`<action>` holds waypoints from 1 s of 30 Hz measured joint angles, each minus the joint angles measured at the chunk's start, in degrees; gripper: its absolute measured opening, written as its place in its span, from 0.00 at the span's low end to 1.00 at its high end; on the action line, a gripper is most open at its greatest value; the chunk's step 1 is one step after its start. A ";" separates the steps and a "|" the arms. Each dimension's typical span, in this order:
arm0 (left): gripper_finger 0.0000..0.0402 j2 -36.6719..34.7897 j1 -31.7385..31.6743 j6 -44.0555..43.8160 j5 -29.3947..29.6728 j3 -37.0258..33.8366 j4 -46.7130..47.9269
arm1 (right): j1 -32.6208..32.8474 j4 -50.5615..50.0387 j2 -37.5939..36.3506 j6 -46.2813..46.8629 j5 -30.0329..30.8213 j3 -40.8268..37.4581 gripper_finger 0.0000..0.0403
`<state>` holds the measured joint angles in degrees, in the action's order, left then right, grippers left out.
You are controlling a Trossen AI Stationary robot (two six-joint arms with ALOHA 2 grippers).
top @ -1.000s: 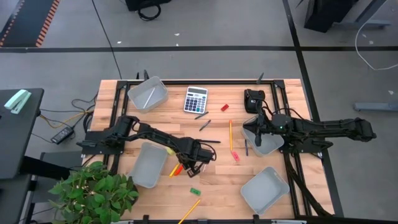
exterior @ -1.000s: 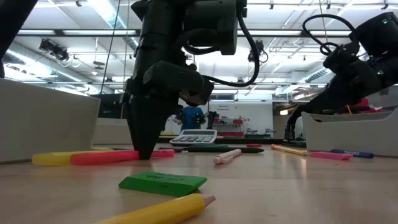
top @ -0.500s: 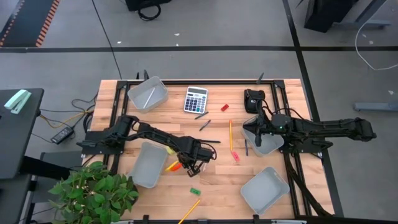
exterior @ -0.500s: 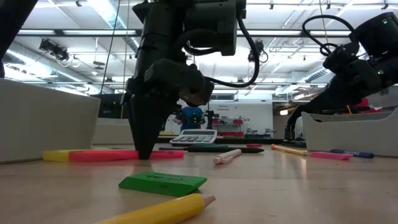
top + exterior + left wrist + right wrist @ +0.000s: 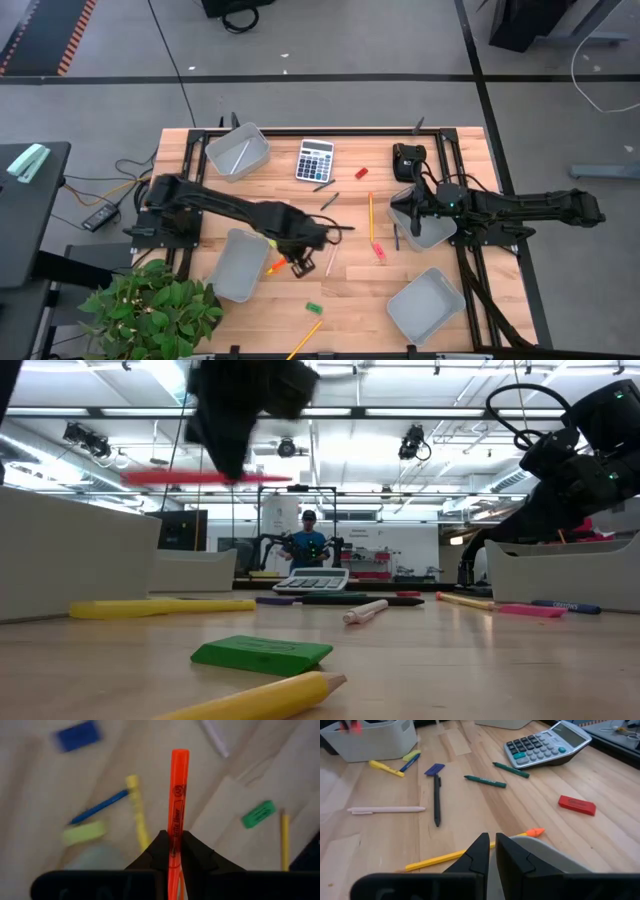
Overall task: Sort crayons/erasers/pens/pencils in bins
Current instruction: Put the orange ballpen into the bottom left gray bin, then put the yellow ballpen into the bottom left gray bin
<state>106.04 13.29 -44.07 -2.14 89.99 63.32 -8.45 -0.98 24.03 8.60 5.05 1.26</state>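
High view: wooden tabletop (image 5: pixel 350 290) in a black frame, on a grey floor, with a green plant (image 5: pixel 150 310) at about 7 o'clock. Low view: big bright room behind, with ceiling lights and a person (image 5: pixel 307 543) far back.

Four grey bins: one (image 5: pixel 237 150) at 10 o'clock, one (image 5: pixel 235 265) at 8 o'clock, one (image 5: pixel 425 305) at 5 o'clock, one (image 5: pixel 420 225) at 3 o'clock. Calculator (image 5: pixel 314 159) at 12 o'clock, red eraser (image 5: pixel 361 172) just beside it at 1 o'clock.

Left gripper (image 5: pixel 297 262) up off the tabletop near the middle, just beside the 8 o'clock bin. Fingers (image 5: pixel 161 851) pinched tight on an orange-red highlighter (image 5: pixel 176 810). Highlighter lying flat in the air in the low view, level with the tabletop. Long way runs from 8 o'clock to 2 o'clock in the high view, free end toward that bin.

Right gripper (image 5: pixel 412 207) over the 3 o'clock bin. Fingers (image 5: pixel 479 851) close together, holding nothing.

Still on the wood: yellow highlighter (image 5: pixel 160 607), green eraser (image 5: pixel 262 652), a yellow pencil (image 5: pixel 306 338) at 6 o'clock pointing from 7 to 1, another pencil (image 5: pixel 371 218) running 12 to 6, a pale pink pen, a black pen (image 5: pixel 336 228) lying from 9 to 3.
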 joint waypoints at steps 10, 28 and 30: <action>0.08 -8.88 3.12 -13.87 8.70 -0.04 21.38 | 0.00 -0.17 1.11 0.27 -1.11 -0.02 0.10; 0.15 -8.53 12.75 -25.70 4.17 -12.87 13.04 | -0.02 -0.71 3.72 3.72 -4.93 -0.04 0.10; 0.18 -8.52 12.73 -25.55 3.42 -14.74 10.49 | -0.01 -0.70 3.72 3.37 -4.93 -0.04 0.10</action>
<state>97.53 26.02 -69.63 1.29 75.25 73.81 -8.46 -1.68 27.75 11.97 0.12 1.21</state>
